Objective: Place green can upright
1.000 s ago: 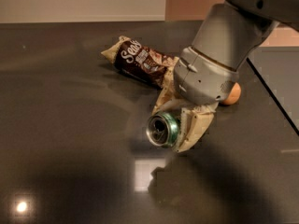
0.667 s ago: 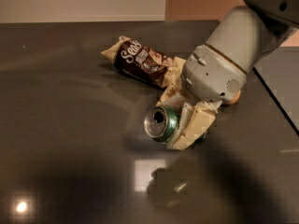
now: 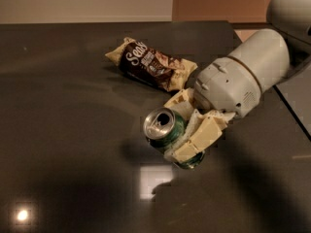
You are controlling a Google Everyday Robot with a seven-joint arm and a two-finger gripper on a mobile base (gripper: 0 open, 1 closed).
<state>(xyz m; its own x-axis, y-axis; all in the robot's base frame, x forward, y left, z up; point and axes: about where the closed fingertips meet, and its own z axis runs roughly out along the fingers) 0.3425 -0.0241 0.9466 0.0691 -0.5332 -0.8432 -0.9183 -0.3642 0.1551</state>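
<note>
The green can [image 3: 164, 128] is a small shiny dark-green drink can, tilted on its side, with its silver pull-tab top facing the camera and up-left. My gripper [image 3: 187, 130] is shut on the can, with one cream finger [image 3: 197, 140] across its front side and the other behind it. The can is held just above the dark table [image 3: 73, 130]; its shadow lies beneath it. The white arm reaches in from the upper right.
A brown and yellow chip bag [image 3: 151, 64] lies on the table behind the can. The table's right edge [image 3: 291, 110] runs diagonally past the arm. A bright light reflection [image 3: 154, 181] shows on the tabletop in front of the can.
My gripper has turned with the can in it, so the can's top now points more upward. The arm has shifted a little to the right and down.
</note>
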